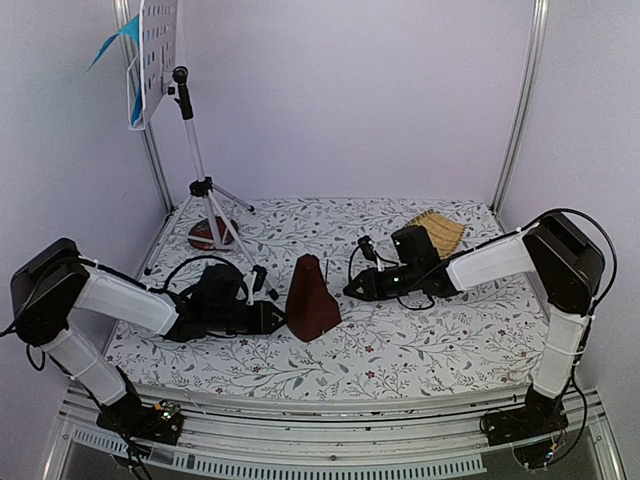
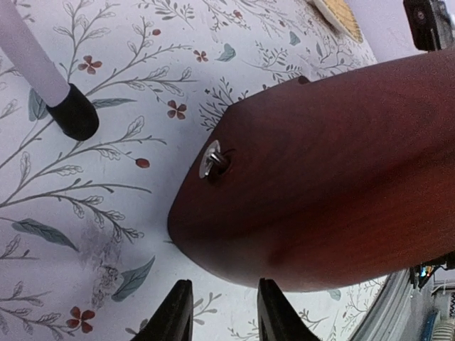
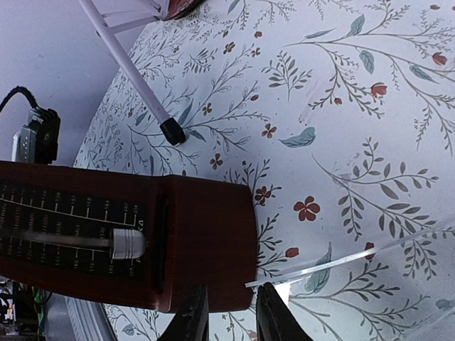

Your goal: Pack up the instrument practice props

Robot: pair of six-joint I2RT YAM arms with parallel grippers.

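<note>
Metronome point(image 1: 312, 298), dark brown and pyramid-shaped, stands upright near the middle of the desk point(image 1: 350, 392), with the left gripper point(image 1: 277, 318) just beside its left face and the right gripper point(image 1: 352, 288) near its right. Only the left wrist view shows the winding key point(image 2: 213, 160) on its side. Only the right wrist view shows the scale and pendulum weight point(image 3: 128, 244) on its front. In each wrist view the gripper's fingers stand a narrow gap apart, with cloth showing between them and nothing pinched. A floral cloth point(image 1: 430, 340) covers the desk, which is closed in by pale walls point(image 1: 350, 100) and metal posts point(image 1: 520, 100). At the back left the music stand point(image 1: 200, 170) rises on its tripod, with blue sheets point(image 1: 112, 42) on its white perforated panel point(image 1: 160, 40). One rubber-capped foot point(image 2: 71, 114) sits close to the metronome and the left arm. A red object point(image 1: 207, 233) lies under the tripod, and a yellow ribbed object point(image 1: 438, 232) lies behind the right arm.
</note>
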